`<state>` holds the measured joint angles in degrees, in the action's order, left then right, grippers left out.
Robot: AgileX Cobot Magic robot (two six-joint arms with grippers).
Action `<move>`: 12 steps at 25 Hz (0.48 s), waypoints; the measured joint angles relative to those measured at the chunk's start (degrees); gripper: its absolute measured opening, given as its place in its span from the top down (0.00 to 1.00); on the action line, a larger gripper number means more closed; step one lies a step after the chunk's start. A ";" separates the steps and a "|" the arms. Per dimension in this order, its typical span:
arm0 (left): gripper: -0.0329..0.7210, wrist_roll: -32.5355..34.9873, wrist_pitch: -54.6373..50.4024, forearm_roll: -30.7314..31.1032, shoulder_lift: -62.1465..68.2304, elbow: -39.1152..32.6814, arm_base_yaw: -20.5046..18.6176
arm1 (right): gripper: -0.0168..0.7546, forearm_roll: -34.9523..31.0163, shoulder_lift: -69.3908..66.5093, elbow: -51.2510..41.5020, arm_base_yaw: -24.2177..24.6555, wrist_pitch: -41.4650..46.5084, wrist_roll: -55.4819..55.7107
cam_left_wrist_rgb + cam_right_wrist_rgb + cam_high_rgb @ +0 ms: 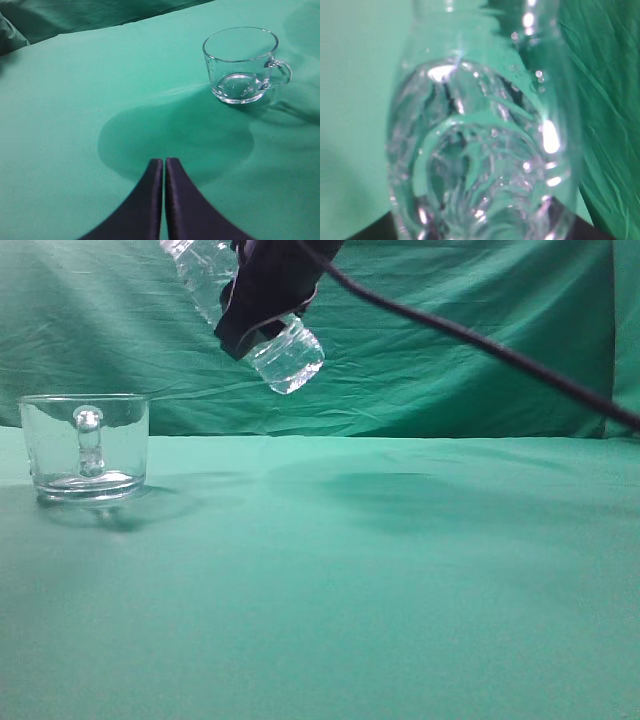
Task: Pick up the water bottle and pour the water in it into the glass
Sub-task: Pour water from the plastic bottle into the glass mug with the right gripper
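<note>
The water bottle hangs high above the table, tilted, its ribbed base down to the right and its neck up to the left past the frame's top edge. My right gripper is shut around its middle. In the right wrist view the water bottle fills the frame with clear water inside; the jaws are mostly hidden behind it. The glass stands upright at the far left of the table, handle toward the camera. It also shows in the left wrist view. My left gripper is shut and empty, well short of the glass.
A green cloth covers the table, and a green curtain hangs behind it. A black cable runs from the right arm down to the right edge.
</note>
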<state>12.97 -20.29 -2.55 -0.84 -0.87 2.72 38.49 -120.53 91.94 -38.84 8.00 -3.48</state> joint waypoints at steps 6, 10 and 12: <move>0.96 0.00 0.00 0.00 0.00 0.00 0.00 | 0.57 4.21 -2.92 0.19 -1.29 -3.28 -0.03; 0.96 0.00 0.00 0.00 0.00 0.00 0.00 | 0.57 5.03 -4.76 2.04 -1.38 -4.07 -0.15; 0.96 0.00 0.00 0.00 0.00 0.00 0.00 | 0.57 5.63 -5.66 3.00 -1.38 -4.17 -0.15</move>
<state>12.97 -20.29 -2.55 -0.84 -0.87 2.72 44.12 -126.19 94.95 -40.21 3.83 -3.63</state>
